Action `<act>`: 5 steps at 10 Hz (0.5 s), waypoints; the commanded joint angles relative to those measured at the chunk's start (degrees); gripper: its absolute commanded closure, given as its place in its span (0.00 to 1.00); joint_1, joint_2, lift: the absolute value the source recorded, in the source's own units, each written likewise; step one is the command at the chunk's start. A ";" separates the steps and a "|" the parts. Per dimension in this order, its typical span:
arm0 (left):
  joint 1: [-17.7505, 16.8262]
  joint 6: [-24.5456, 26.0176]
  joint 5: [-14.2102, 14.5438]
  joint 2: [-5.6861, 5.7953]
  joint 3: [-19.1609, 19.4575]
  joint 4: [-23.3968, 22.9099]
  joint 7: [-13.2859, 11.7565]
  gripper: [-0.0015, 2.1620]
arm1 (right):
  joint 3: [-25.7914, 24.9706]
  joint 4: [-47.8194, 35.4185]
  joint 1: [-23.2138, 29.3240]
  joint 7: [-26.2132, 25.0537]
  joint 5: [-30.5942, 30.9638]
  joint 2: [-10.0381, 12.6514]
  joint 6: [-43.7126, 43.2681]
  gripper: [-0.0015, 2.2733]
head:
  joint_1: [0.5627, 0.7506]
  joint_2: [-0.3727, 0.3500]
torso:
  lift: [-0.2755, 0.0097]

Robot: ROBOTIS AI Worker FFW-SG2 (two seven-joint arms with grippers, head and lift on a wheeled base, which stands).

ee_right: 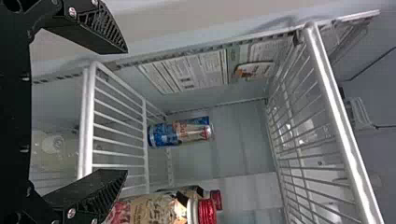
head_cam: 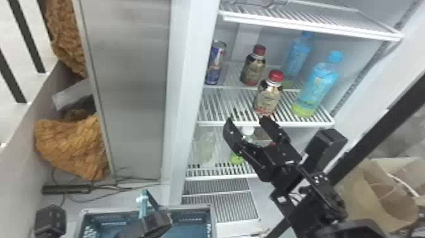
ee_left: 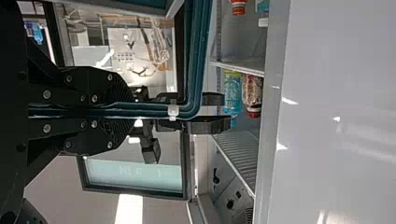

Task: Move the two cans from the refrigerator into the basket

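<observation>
The blue can (head_cam: 216,65) stands near the left edge of the shelf (head_cam: 227,122), towards its back; its label mixes blue and silver with an orange-and-red patch. Below the shelf's front edge, the right gripper (head_cam: 246,119) points inward, its 2 fingers spread wide with nothing between them. 2 red-capped bottles are right of the can: the front one (head_cam: 267,95), nearer the front edge, could get in the way, and the back one (head_cam: 252,68) is closer to the can. Both wear beige labels with black patches and small print. By the shelf's right edge are 2 blue bottles, 1 near the front corner (head_cam: 319,84) and 1 behind it (head_cam: 297,55), their wraps lettered in pale tones. On the refrigerator's inner wall, a white printed sheet (ee_right: 191,72) carries rows of text. A white-capped bottle (head_cam: 248,133) is on the lower shelf (head_cam: 218,178), partly hidden by the right gripper. Outside, at lower left, the left gripper (head_cam: 155,221) is closed around the teal handle (ee_left: 140,111) of the basket (head_cam: 193,207)
</observation>
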 commanded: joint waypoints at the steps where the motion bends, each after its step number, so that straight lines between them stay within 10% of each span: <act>1: 0.00 0.00 0.00 0.05 -0.09 0.00 0.00 0.55 | 1.33 2.95 -2.55 -1.26 -0.03 0.00 -1.18 0.06 | 0.70 0.16 | 0.86; 5: 0.00 0.00 0.11 0.13 -0.20 0.00 0.00 0.55 | 3.27 10.82 -10.71 -4.16 0.43 0.44 -3.57 0.06 | 0.70 0.19 | 0.86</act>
